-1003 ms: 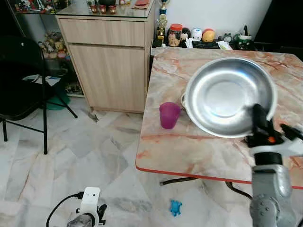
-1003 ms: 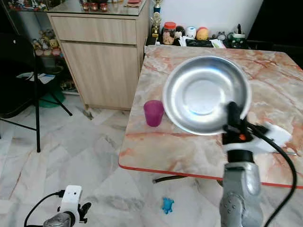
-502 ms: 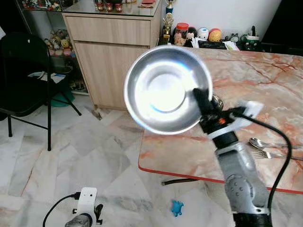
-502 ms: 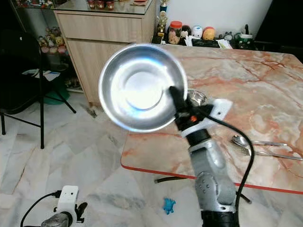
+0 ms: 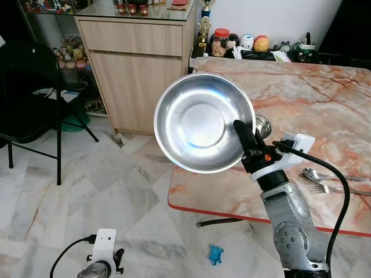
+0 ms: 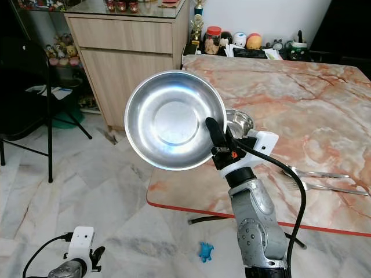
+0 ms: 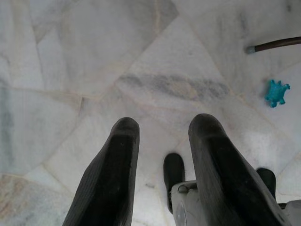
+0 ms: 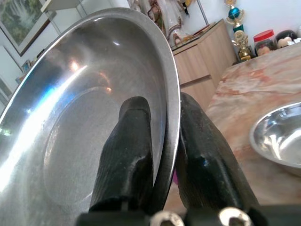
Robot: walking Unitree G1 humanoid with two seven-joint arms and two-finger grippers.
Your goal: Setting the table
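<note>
- While the right pincer (image 6: 215,134) is raised over the near left corner of the surface (image 5: 324,110), its two fingers are closed on the rim of a steel plate (image 5: 200,121), one finger on the inner face and one behind.
- Held on edge, the plate has its hollow side turned toward the head camera, out past the surface's left edge and above the floor (image 5: 87,197).
- Behind the plate, a small steel bowl (image 6: 240,121) sits on the surface; its left part is hidden by the plate and the pincer.
- To the right, a spoon (image 5: 324,175) and a fork (image 5: 330,189) lie near the front edge, their handles cut off by the picture's border.
- Low at the left, the left pincer (image 7: 162,141) hangs over the floor, fingers parted with nothing between them.
- On the floor under the surface lies a small blue toy (image 5: 215,253); what kind it is cannot be made out.
- At far left stand a wooden cabinet (image 5: 139,75) and a black chair (image 5: 29,92), the chair partly cut off.
</note>
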